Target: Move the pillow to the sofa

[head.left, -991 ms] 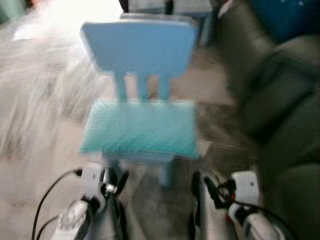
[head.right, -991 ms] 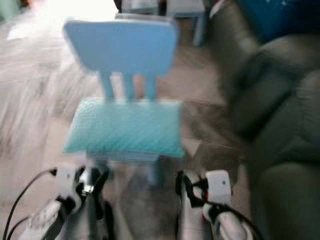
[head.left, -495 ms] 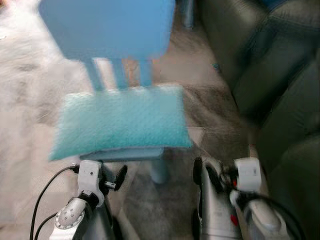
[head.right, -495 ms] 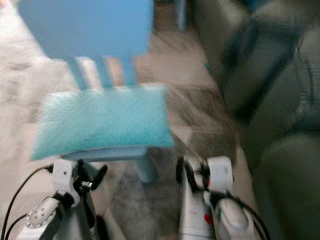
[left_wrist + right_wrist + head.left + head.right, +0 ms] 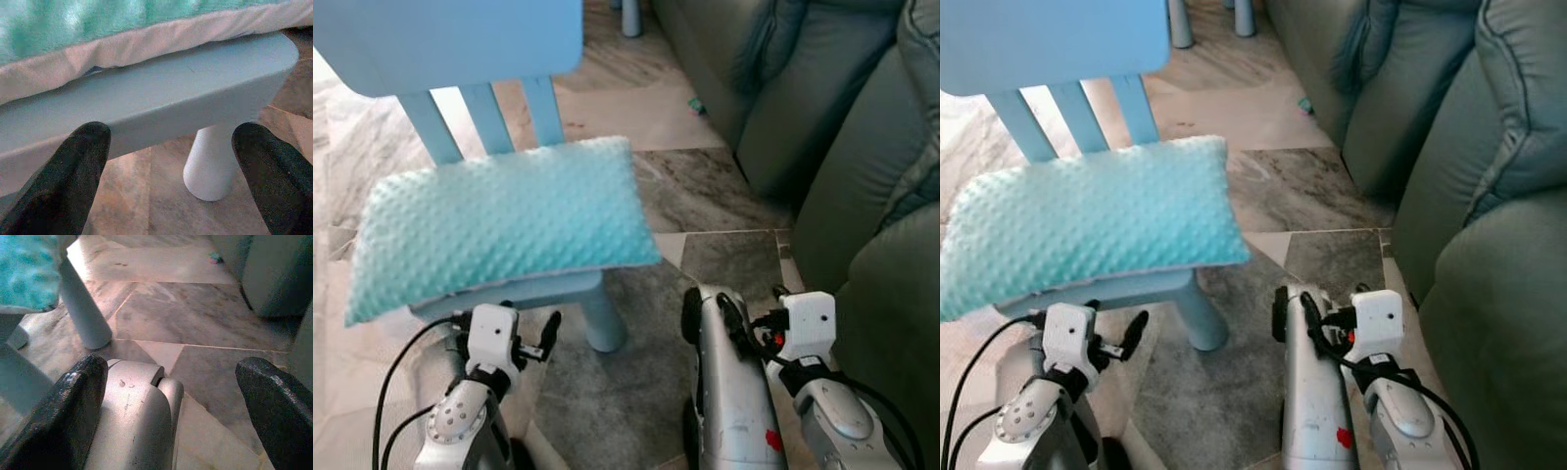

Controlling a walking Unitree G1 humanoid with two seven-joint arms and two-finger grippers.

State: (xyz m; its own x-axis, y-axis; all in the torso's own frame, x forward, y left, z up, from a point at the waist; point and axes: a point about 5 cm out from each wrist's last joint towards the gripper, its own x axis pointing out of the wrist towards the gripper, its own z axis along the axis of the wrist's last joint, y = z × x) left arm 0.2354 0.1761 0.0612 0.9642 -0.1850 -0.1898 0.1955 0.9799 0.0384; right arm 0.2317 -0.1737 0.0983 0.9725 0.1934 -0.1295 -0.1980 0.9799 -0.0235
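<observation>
A teal dimpled pillow (image 5: 499,220) lies flat on the seat of a small light-blue chair (image 5: 450,39), in front of me and to the left. The grey-green sofa (image 5: 842,137) stands to the right of the chair. My left gripper (image 5: 171,169) is open, low and just short of the seat's front edge (image 5: 161,98), under the pillow's pale hem (image 5: 122,49). My right gripper (image 5: 171,399) is open too, held low to the right of the chair, over a silver part of my own body (image 5: 132,421). Neither gripper touches the pillow.
The floor is marble tile in beige and grey (image 5: 705,186). A light-blue chair leg (image 5: 210,161) stands right past the left gripper. Legs of another light-blue piece of furniture (image 5: 1180,24) show at the back. A small green scrap (image 5: 698,103) lies by the sofa's base.
The camera has moved in and tilted down, so the chair and pillow sit nearer and further left in the picture, now sharp. Both grippers stay open and low.
</observation>
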